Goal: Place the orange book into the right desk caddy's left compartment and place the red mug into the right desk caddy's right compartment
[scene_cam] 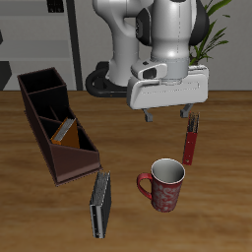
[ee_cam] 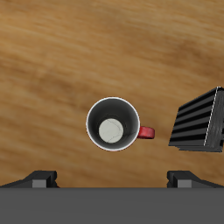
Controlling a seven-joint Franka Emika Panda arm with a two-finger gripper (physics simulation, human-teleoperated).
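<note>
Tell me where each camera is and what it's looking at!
Exterior view: in front of the table and above, facing the robot's arm and gripper, with the right desk caddy and orange book.
Wrist view: on the gripper, looking straight down; only its fingertips show.
Both see the red mug and grey-black book.

Exterior view faces the robot from above; wrist view looks straight down; both share the red mug [scene_cam: 164, 185] [ee_cam: 114, 123]

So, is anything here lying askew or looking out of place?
Only the grey-black book: it stands upright on the table near the front edge, beside the upright red mug. The orange book already leans inside the caddy.
</note>
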